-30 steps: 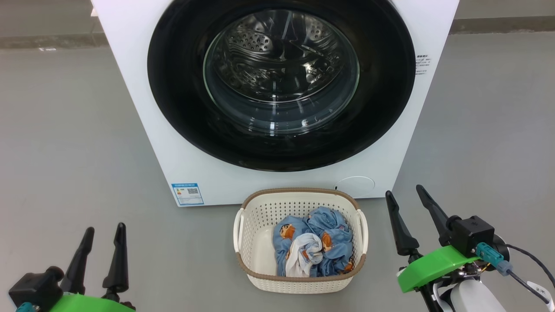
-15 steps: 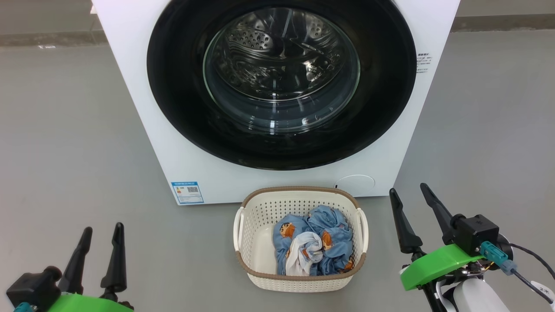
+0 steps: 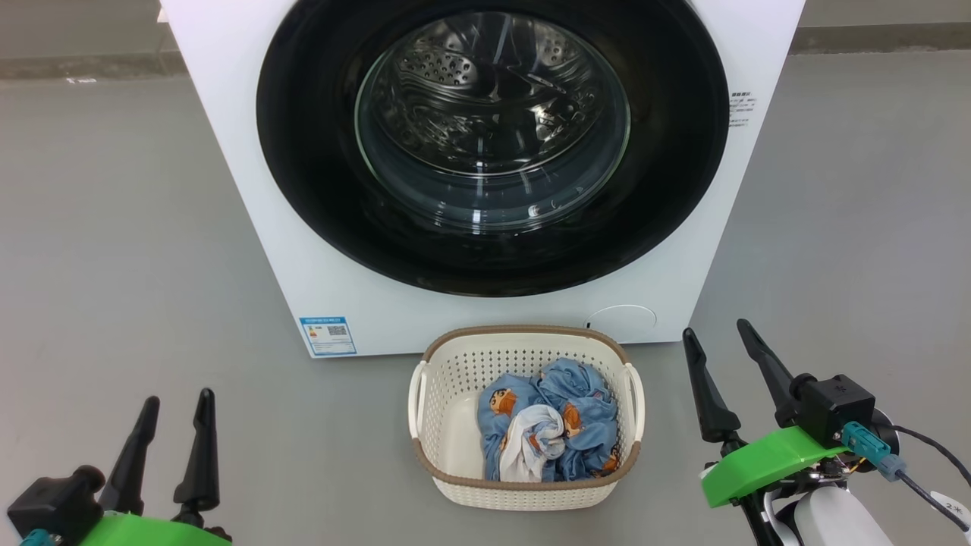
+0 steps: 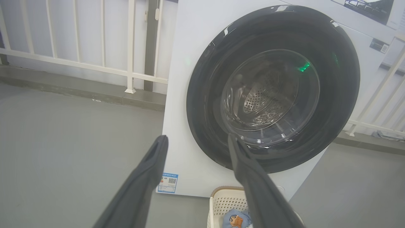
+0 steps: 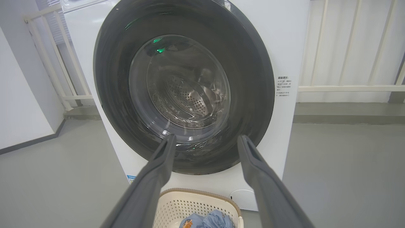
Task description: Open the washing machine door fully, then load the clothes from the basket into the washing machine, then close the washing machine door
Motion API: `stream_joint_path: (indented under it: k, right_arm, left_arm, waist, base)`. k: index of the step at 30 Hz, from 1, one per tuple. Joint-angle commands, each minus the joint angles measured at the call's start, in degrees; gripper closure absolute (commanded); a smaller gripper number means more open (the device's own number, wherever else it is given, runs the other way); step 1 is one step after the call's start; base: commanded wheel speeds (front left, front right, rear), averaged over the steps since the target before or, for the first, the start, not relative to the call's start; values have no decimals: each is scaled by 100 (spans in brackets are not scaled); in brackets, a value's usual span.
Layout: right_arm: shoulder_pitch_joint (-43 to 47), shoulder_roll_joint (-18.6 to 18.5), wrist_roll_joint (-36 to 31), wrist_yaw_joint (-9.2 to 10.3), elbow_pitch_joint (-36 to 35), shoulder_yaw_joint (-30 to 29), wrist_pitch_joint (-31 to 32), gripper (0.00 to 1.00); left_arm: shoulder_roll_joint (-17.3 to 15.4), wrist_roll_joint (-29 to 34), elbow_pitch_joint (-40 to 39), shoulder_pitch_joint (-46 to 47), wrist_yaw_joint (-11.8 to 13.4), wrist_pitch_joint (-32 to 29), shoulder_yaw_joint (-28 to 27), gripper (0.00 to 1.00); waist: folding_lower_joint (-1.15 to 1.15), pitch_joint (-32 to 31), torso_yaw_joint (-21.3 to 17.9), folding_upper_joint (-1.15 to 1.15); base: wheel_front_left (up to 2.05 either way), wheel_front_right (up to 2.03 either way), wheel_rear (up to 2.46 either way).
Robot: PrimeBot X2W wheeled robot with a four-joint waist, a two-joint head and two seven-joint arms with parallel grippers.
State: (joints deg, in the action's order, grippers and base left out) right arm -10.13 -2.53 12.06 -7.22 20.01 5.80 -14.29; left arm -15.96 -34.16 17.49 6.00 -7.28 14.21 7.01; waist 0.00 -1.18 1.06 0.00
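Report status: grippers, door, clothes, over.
Left gripper open, empty. Right gripper open, empty. Washing machine door shut. Clothes in basket, directly below door.

The left gripper (image 3: 178, 400) hangs at the lower left, fingers spread apart and pointing up, holding nothing. The right gripper (image 3: 715, 331) sits higher at the lower right, fingers likewise spread and empty, leaning slightly left.

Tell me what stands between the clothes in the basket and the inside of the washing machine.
The washing machine door is shut across the opening, just beyond the basket holding the clothes. Nothing else visible blocks the way.
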Motion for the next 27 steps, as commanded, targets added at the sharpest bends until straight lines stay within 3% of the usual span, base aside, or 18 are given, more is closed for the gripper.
stream_joint_path:
  k: [1,20,27]
  right_arm:
    - [-173,-34,-2,-26,-163,130,-71,0]
    - [-163,-34,31,-26,-165,148,-71,0]
    - [-168,-34,39,-26,-160,147,-71,0]
  left_arm:
    - [-186,-51,-167,288,-21,79,-204,0]
    - [-224,-134,-101,270,-21,79,-203,0]
    - [-194,-101,-81,263,-21,79,-213,0]
  waist:
    - [0,2,6,0]
    - [0,13,28,0]
    - [0,8,29,0]
  base:
    - [0,0,0]
    - [1,1,-2]
    - [44,44,-88]
